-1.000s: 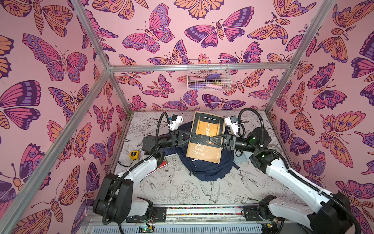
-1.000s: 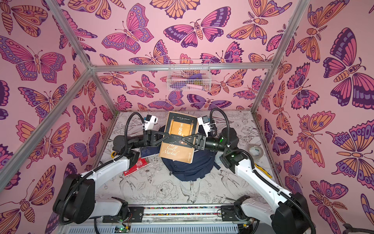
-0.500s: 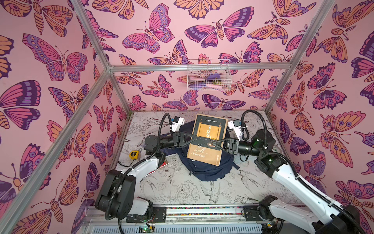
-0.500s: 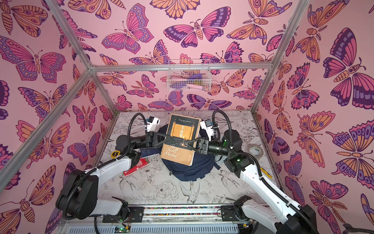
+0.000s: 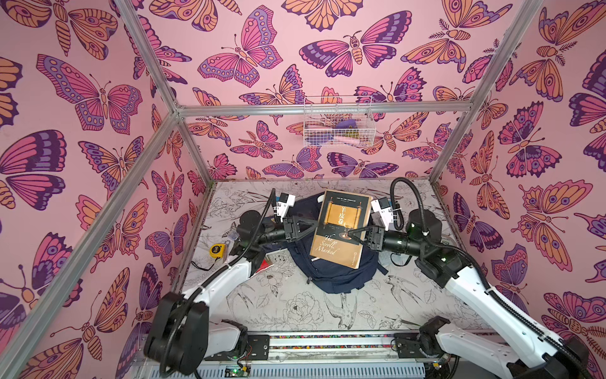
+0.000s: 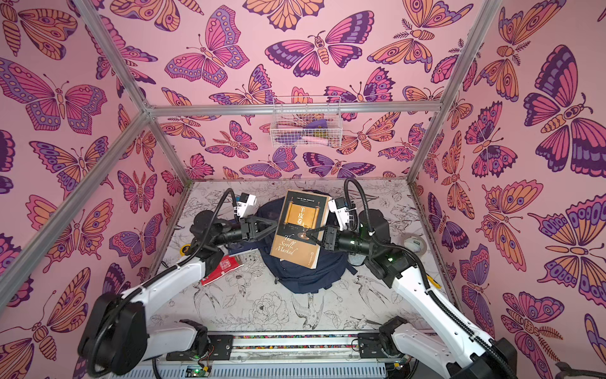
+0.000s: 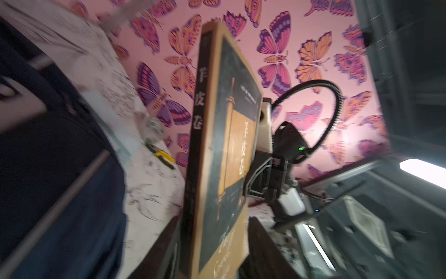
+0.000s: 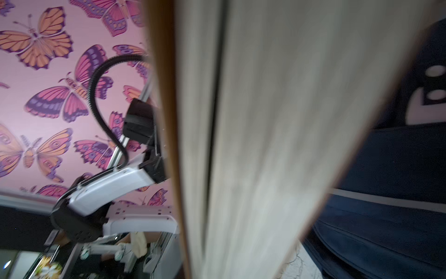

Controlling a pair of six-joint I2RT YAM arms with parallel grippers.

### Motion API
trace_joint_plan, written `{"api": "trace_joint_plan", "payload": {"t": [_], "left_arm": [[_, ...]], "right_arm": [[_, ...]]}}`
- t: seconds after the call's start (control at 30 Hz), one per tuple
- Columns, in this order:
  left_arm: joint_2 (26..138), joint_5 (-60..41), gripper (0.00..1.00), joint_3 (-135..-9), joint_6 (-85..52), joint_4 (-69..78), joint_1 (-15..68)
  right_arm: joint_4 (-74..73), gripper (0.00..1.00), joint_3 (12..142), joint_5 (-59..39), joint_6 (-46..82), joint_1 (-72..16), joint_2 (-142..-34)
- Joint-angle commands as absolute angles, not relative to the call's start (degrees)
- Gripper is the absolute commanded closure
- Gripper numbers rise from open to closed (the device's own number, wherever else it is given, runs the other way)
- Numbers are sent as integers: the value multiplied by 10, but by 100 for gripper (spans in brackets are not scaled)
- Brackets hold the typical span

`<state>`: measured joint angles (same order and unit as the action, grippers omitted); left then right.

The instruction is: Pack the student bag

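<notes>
Two arms are meeting over the backpack (image 5: 331,279), which is lying slumped near the middle of the flower-printed surface (image 5: 295,311), dark blue and partly hidden from above in both top views. A book (image 5: 341,226) with a tan and dark cover is hanging in the air just above the backpack, tilted, with its long side running from the backpack's far end toward its near end. The right fingers (image 5: 356,233) are gripping the book by its page edge on the backpack's right side, one finger lying across the cover, and they are carrying it. The left fingers (image 5: 308,224) are sitting at the spine edge on the backpack's left side. In the left wrist view these fingers (image 7: 166,246) are standing wider than the book (image 7: 217,145) is thick, one on each side of the spine and not pinching it. In the right wrist view the pale page edge of the book (image 8: 265,120) is filling most of the picture, and the backpack (image 8: 398,181) is showing behind it with a white patch (image 8: 420,106). A yellow tape measure (image 5: 217,250) is lying well to the left of the backpack, and a red booklet (image 6: 223,267) is lying near its left side, partly under the left arm. A roll of tape (image 6: 414,244) is lying to the right of the backpack. A wire basket (image 5: 337,126) is hanging on the wall beyond the backpack.
</notes>
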<state>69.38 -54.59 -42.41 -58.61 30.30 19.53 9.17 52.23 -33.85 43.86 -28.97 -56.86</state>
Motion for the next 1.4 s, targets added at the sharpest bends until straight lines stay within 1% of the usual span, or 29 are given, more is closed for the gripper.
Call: {"api": "trace_joint_plan", "payload": {"t": [0.0,0.03,0.13,0.2,0.27,0.4,0.47,0.6,0.73,0.87,0.97,1.03,1.07,1.1,1.17,1.2,1.3,1.33,1.37], "left_arm": [[629,-358,34,-470,-318,-36,207],[627,-343,31,-473,-303,-58,209],[640,-301,30,-487,-258,-109,244],[661,-268,31,-503,-221,-141,286],[696,-242,32,-525,-195,-165,323],[801,-184,36,-595,-172,-220,378],[848,-147,36,-636,-147,-245,410],[943,-94,35,-724,-99,-291,475],[1005,-49,34,-770,-69,-311,526],[1058,34,32,-817,-58,-337,546],[1091,53,31,-840,-53,-348,550],[1111,63,33,-850,-46,-349,553],[1118,73,35,-854,-44,-349,555],[1127,89,40,-856,-44,-350,557],[1136,119,55,-861,-44,-353,558],[1138,134,65,-863,-45,-354,558],[1121,147,97,-867,-46,-359,558],[1110,147,100,-868,-46,-358,557],[1099,148,100,-870,-46,-357,558]], "right_arm": [[249,100,585,-179,387,-279,-569],[290,100,596,-136,387,-276,-576],[384,100,609,-50,400,-255,-592],[410,100,599,-26,411,-232,-588],[418,100,579,-22,424,-203,-572],[439,100,555,0,436,-154,-527],[464,100,555,19,434,-131,-515],[495,100,555,24,428,-94,-503],[497,100,541,15,427,-76,-489],[490,100,531,0,426,-71,-486],[485,100,527,-5,428,-71,-482],[484,100,526,-8,428,-70,-478],[484,100,526,-10,428,-70,-476],[483,100,526,-14,428,-70,-474],[483,100,526,-21,426,-70,-472],[482,100,526,-25,425,-70,-470],[482,100,526,-32,421,-70,-465],[481,100,526,-38,420,-70,-463],[479,100,527,-43,419,-70,-459]]}}
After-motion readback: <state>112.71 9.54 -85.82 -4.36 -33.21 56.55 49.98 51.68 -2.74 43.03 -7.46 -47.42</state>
